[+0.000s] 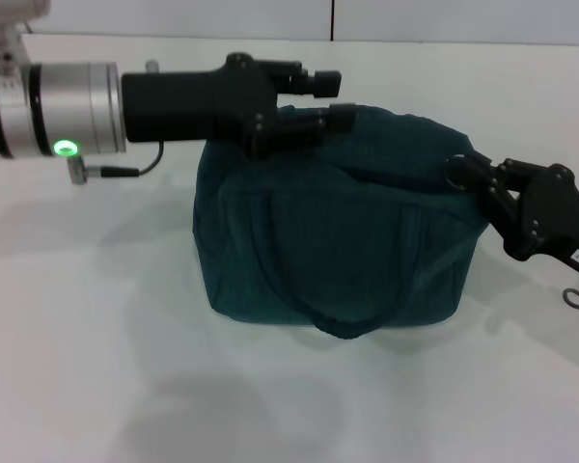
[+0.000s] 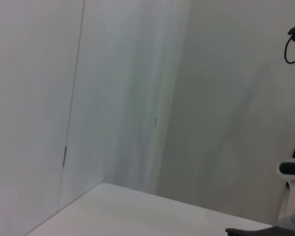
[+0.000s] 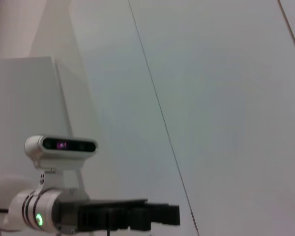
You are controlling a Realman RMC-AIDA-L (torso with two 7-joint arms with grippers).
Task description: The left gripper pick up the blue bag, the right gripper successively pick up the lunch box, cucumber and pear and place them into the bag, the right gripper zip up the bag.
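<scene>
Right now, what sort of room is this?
Probably a robot test lab: a bare white table, plain white wall panels, and a camera on a robot arm beside a blue bag.

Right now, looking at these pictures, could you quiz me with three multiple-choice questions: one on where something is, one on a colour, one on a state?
1. Where is the left gripper?
A. at the bag's top
B. flat on the table
C. under the bag

2. What colour is the ring glowing on the left arm's silver wrist?
A. red
B. green
C. blue

3. How does the blue bag stand?
A. tipped on its side
B. hanging in the air
C. upright on the white table

Answers:
1 A, its fingers meet the fabric at the bag's upper edge.
2 B, the light shows green.
3 C, its base rests on the table, while the right gripper reaches its other upper corner.
</scene>
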